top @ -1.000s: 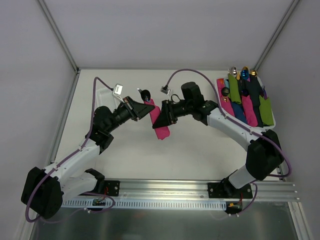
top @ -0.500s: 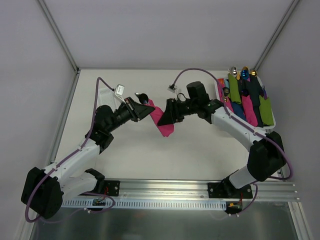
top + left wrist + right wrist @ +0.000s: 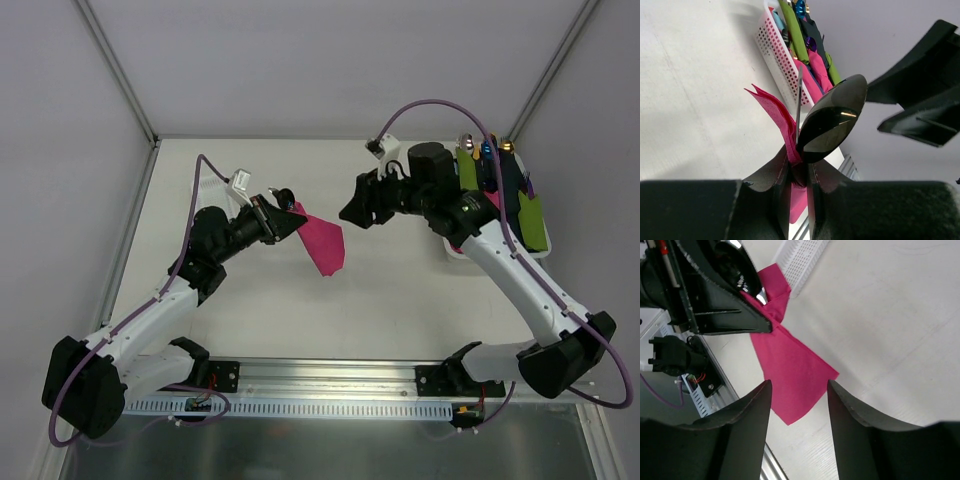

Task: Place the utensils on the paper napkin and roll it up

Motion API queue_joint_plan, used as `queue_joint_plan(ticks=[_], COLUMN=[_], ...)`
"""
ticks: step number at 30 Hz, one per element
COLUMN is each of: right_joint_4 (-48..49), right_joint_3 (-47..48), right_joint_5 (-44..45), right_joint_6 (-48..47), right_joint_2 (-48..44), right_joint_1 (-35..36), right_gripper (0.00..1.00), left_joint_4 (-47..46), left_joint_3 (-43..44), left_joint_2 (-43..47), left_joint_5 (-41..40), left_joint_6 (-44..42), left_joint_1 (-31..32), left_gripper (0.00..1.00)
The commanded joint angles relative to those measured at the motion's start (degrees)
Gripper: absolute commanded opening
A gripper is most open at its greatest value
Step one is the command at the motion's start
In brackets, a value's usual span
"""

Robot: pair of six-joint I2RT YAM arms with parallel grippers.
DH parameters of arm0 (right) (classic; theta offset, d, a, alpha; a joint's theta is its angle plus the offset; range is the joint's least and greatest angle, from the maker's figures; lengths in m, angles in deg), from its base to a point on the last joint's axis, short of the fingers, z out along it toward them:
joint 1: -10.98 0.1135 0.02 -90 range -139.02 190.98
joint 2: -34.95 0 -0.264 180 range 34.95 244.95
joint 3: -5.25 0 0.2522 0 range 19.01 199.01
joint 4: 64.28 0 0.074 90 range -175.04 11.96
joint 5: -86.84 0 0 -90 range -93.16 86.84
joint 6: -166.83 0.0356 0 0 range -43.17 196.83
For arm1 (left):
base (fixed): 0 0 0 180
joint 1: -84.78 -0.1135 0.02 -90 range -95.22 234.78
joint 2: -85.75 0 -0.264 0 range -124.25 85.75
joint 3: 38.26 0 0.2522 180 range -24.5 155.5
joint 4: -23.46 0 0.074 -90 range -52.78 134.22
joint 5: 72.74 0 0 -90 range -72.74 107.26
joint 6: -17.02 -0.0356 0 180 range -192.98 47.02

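My left gripper point(image 3: 288, 222) is shut on one end of the magenta paper napkin point(image 3: 323, 244), which hangs loosely open to its right, above the table. The same grip holds the black utensils: a glossy spoon bowl point(image 3: 832, 120) and a thin dark blade edge point(image 3: 799, 97) stick out past the fingers point(image 3: 775, 175), beside the napkin's pink folds point(image 3: 774, 107). My right gripper point(image 3: 352, 206) is open and empty, clear of the napkin on its left. In the right wrist view the napkin point(image 3: 790, 367) lies beyond its spread fingers point(image 3: 747, 425), with nothing between them.
A white basket point(image 3: 452, 250) of green, blue, black and pink rolled napkins stands at the far right; it also shows in the left wrist view point(image 3: 771, 47). A narrow white ridged tray point(image 3: 204, 190) lies behind the left arm. Enclosure walls stand on three sides.
My right gripper has drawn back to the right and upward, away from the napkin. The napkin has loosened from a slim fold into a wider flap hanging from my left gripper.
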Motion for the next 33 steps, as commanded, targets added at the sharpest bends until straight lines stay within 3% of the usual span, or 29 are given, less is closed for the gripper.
queue_joint_plan(ticks=[1, 6, 23, 33], right_joint_4=[-3.69, -2.72, 0.35, 1.93], right_joint_3=[1.33, -0.34, -2.00, -3.41], right_joint_5=[1.90, 0.50, -5.48, -12.07], right_joint_6=[-3.03, -2.33, -0.66, 1.18], right_joint_2=[-0.01, 2.44, 6.76, 7.11], right_joint_1=[4.13, 6.78, 7.31, 7.31], right_gripper=[0.50, 0.42, 0.46, 0.42], left_joint_4=[-3.29, -5.49, -9.62, -10.85], left_joint_3=[2.93, 2.66, 1.96, 1.87], left_joint_2=[1.09, 0.73, -0.06, -0.76], left_joint_5=[0.05, 1.19, 3.57, 4.18], left_joint_6=[0.09, 1.32, 3.43, 4.05], left_joint_1=[0.07, 0.07, -0.02, -0.11], left_gripper=[0.00, 0.00, 0.00, 0.00])
